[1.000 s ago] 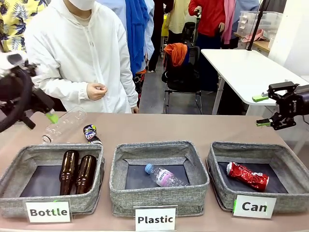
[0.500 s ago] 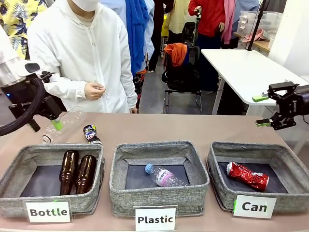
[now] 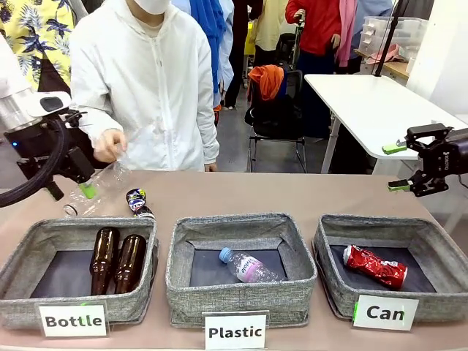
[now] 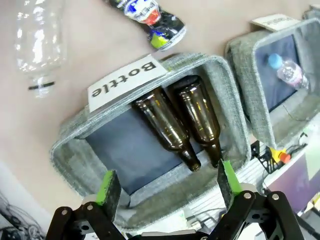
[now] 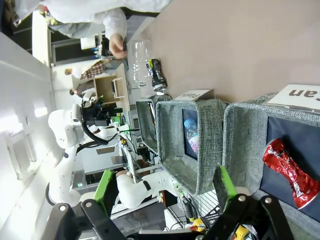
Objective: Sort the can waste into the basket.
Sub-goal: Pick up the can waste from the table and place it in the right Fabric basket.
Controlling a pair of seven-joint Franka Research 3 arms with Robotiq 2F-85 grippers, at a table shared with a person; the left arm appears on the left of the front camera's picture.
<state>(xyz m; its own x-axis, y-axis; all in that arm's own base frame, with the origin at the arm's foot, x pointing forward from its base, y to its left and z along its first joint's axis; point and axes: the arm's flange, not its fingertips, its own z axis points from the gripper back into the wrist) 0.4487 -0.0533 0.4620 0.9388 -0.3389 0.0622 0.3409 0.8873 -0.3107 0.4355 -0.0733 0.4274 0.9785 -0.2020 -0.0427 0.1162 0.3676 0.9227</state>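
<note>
Cans: black can (image 3: 137,201) lies on counter (image 3: 256,194) behind Bottle bin (image 3: 22,303), beside clear bottle (image 3: 102,186); red can (image 3: 375,266) already in basket (image 3: 439,311). Left gripper (image 4: 165,182) hovers nearby, jaws apart, empty; right gripper (image 3: 396,167) also apart. Descend square over black can, steer clear of person's hand (image 3: 110,145).

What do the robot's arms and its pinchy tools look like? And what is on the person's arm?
The left tool and right tool are both black, each with two fingers tipped in bright green pads. The left arm is white, with a thick black cable looping beside it. The person wears a long white sleeve.
</note>
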